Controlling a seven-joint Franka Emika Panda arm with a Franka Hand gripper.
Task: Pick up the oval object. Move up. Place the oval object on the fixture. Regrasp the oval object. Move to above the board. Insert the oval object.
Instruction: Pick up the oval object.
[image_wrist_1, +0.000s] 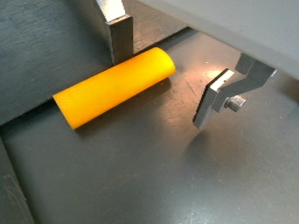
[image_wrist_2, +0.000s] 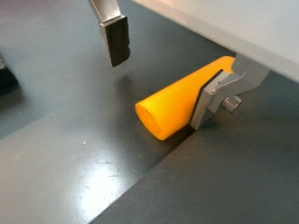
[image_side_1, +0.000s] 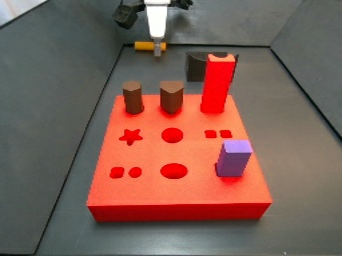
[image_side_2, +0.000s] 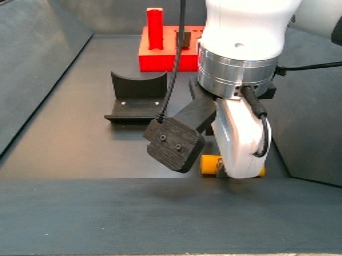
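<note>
The oval object (image_wrist_1: 114, 86) is a yellow-orange peg lying on its side on the dark floor, close to the back wall. It also shows in a wrist view (image_wrist_2: 176, 101) and in both side views (image_side_1: 143, 45) (image_side_2: 211, 165). My gripper (image_wrist_1: 163, 87) is low over it and open, with one finger on each side of the peg's end. In a wrist view (image_wrist_2: 159, 92) one finger looks close against the peg and the other stands apart. The red board (image_side_1: 174, 150) lies in the middle of the floor, away from the gripper (image_side_1: 156, 38).
The dark fixture (image_side_1: 197, 66) (image_side_2: 134, 95) stands behind the board, to the right of the gripper. On the board stand two brown pegs (image_side_1: 134, 97) (image_side_1: 171, 96), a tall red block (image_side_1: 218, 82) and a purple block (image_side_1: 235, 158). Grey walls close in the floor.
</note>
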